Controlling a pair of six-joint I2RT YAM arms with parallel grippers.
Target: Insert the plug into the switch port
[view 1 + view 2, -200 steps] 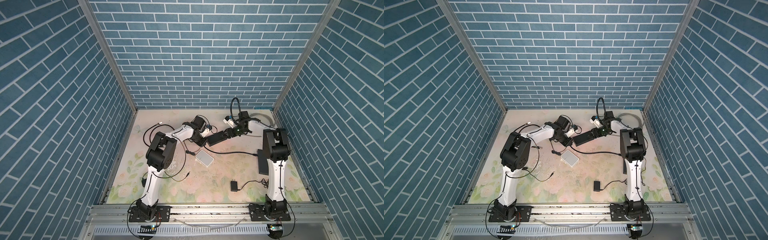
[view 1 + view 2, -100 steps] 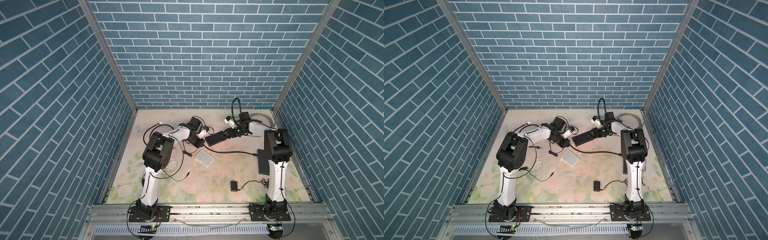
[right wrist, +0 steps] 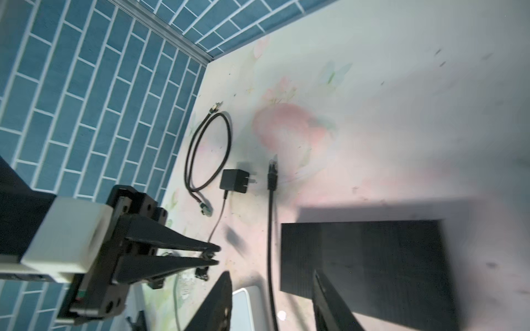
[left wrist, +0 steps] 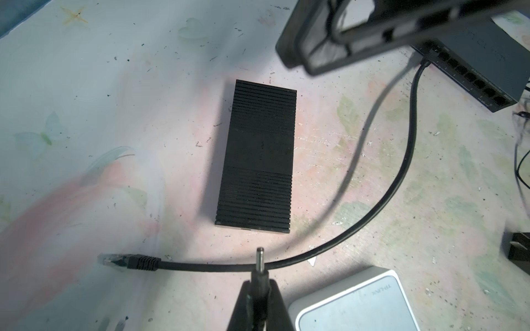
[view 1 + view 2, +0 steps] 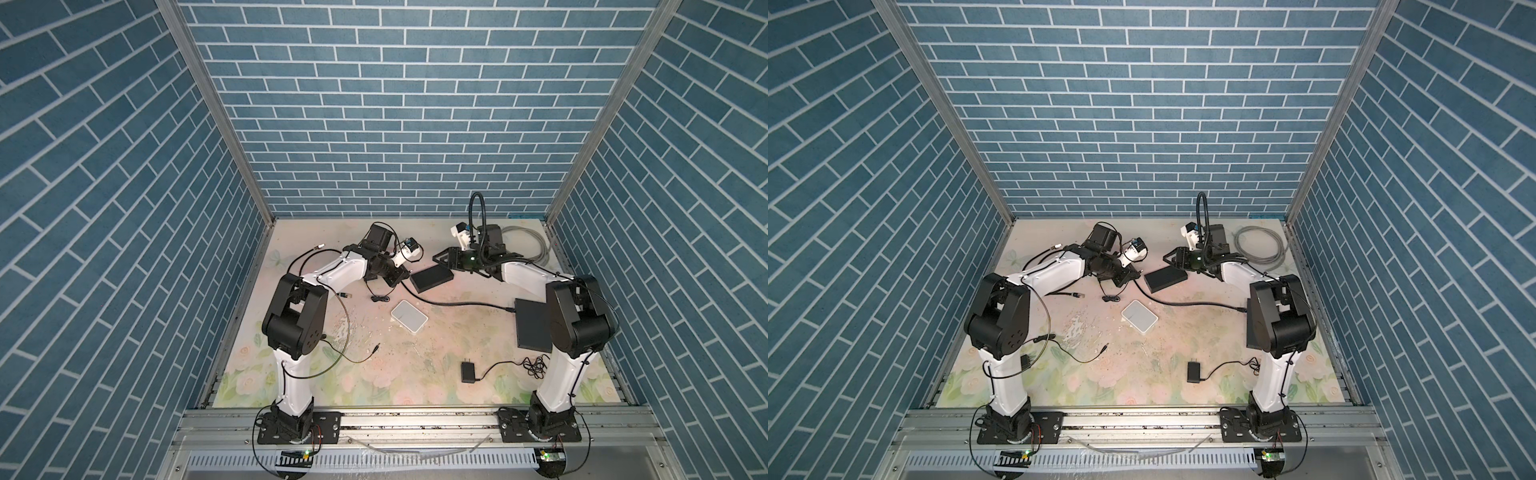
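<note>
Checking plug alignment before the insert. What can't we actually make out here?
Where the ribbed black box takes the plug: left wrist view, near end edge-on and dark; top views, too small.
Whether the right gripper touches that box: right wrist view, blurred.
The plug in both top views: too small, lost against the left gripper.

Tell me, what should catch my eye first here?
The left pincer pinches a small metal-tipped plug, which points toward a black ribbed box lying on the flowery table. The right pincer hangs open over that box's edge.
</note>
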